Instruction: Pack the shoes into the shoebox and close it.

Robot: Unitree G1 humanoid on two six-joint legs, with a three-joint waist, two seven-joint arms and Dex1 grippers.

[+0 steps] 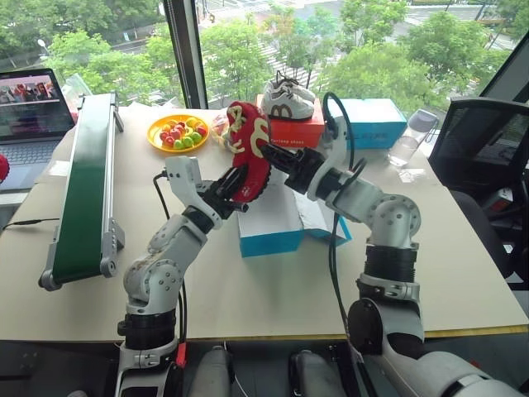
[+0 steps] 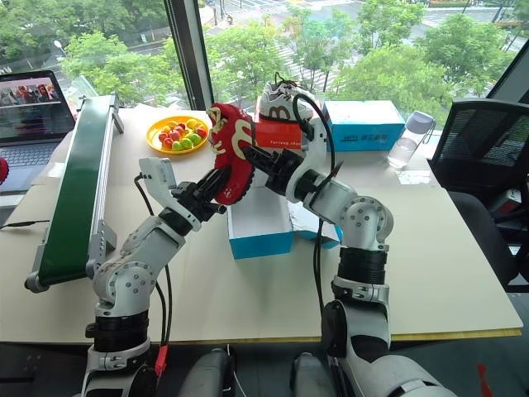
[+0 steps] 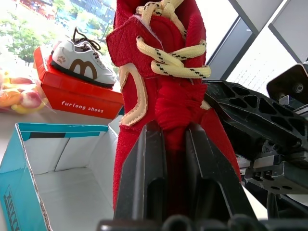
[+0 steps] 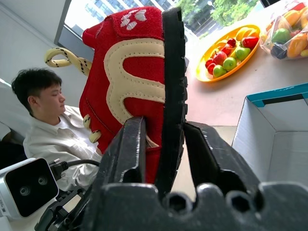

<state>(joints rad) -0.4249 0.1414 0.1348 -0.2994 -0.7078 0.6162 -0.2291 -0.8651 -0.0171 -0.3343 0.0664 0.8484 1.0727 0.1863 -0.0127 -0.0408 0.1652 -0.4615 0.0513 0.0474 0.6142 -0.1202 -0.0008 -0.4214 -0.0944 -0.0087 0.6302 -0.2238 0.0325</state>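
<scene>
- The tabletop (image 1: 463,273) is pale and wide, and it carries everything here.
- A long green conveyor belt (image 1: 87,186) lies along its left side.
- The blue shoebox (image 1: 269,227) sits open in the middle of the tabletop, under the two arms. Its pale inside shows, and it looks bare where it can be seen.
- A red shoe (image 1: 250,149) is held up in the air above the shoebox. It stands almost on end, long way up and down, leaning a little to the left. Its toothed sole faces the right arm, and its cream laces face the left arm.
- The left tool (image 1: 234,192) is shut tight on the low part of the red shoe, with red cloth pinched between its two black fingers. The left arm comes up from the lower left and bends in toward the middle.
- The right tool (image 1: 277,160) is narrow and pinches the sole edge of the red shoe from the other side. The right arm reaches in from the right with a bent wrist.
- Behind them, white-and-grey sneakers (image 1: 289,98) sit on top of a red box (image 1: 296,131).
- Another blue box (image 1: 374,122) is just beside the red box.
- A yellow plate of fruit (image 1: 178,132) sits near the window.
</scene>
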